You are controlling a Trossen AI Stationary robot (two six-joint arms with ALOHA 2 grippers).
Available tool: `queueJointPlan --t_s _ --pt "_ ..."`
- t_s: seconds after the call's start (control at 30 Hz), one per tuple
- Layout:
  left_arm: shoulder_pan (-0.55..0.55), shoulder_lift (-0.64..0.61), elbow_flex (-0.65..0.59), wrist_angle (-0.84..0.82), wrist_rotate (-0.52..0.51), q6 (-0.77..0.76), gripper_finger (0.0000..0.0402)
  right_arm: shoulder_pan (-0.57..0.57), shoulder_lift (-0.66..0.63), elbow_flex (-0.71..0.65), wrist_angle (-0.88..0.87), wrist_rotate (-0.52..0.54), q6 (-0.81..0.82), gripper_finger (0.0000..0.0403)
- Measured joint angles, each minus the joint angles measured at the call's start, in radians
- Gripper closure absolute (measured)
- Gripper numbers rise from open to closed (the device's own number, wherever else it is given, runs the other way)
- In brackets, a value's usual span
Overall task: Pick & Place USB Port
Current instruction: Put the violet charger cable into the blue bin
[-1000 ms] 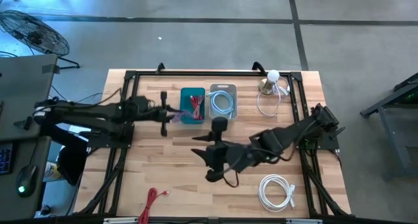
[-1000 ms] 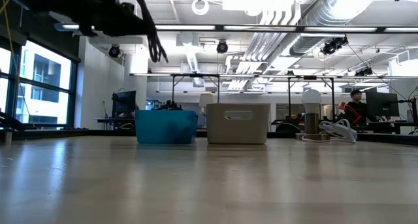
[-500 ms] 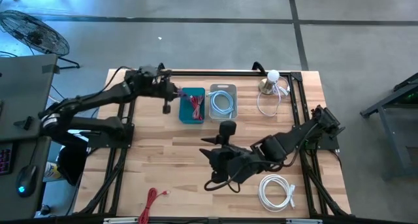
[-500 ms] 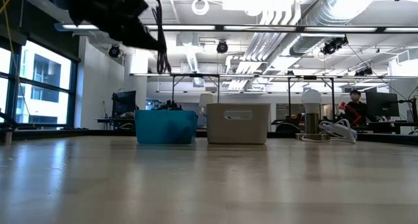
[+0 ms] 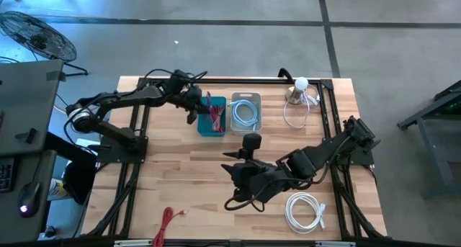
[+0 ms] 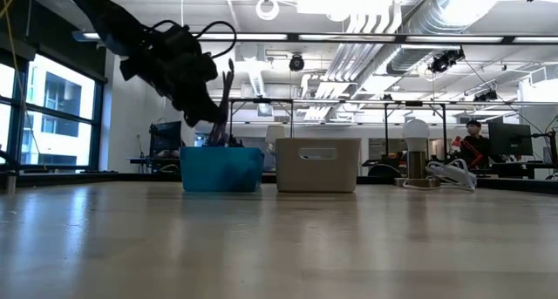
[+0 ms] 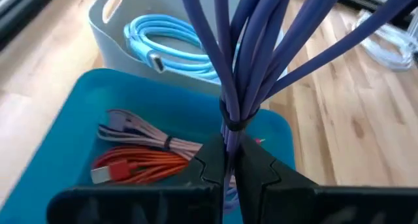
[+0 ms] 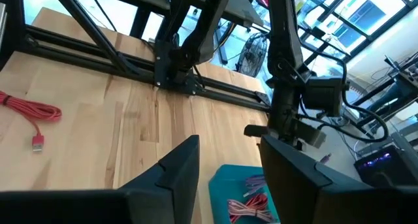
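Left wrist view shows a bundled purple USB cable [image 7: 248, 48] pinched between the left gripper [image 7: 232, 162] fingers at its tie, its loops fanning out beyond them. The bundle hangs directly over the blue bin [image 7: 72, 129]; in the high view the left gripper [image 5: 194, 106] sits at that bin's [image 5: 203, 128] left rim, and in the low view the cable [image 6: 220, 107] dangles just above the bin's [image 6: 221, 170] top edge.

Two bins stand side by side at the far middle of the surface [image 5: 180, 175]. The blue one holds an orange-red cable [image 7: 140, 162] and a pale pinkish cable [image 7: 140, 132]. The grey bin [image 5: 245, 97] beside it holds one coiled light-blue cable [image 7: 173, 44].

Loose on the surface lie three more cables: a white coil [image 5: 306, 211] near the right front, a red cable [image 5: 167, 222] at the left front, and a white cable [image 5: 299, 111] looped by a small lamp [image 5: 298, 88].

The right gripper [image 5: 238, 182] hovers over the middle of the surface, its fingers spread apart and holding nothing.
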Motion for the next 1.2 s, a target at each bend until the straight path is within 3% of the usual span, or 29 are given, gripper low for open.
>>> queueJointPlan --t_s 0.4,0.77,1.07,1.2 --pt "-0.044 0.004 0.000 -0.022 -0.012 -0.128 0.0392 0.000 0.001 0.000 -0.038 -0.015 0.049 0.0249" --pt "-0.079 0.004 -0.001 -0.022 -0.084 -0.134 0.0393 0.002 0.001 0.000 -0.038 -0.052 0.080 0.0251" --pt "-0.079 0.004 -0.032 -0.030 -0.063 -0.138 0.0393 0.011 0.001 0.000 -0.038 -0.048 0.084 0.0251" --pt "-0.079 0.004 -0.037 -0.029 -0.067 -0.138 0.0366 0.011 0.001 0.000 -0.038 -0.048 0.084 0.0252"
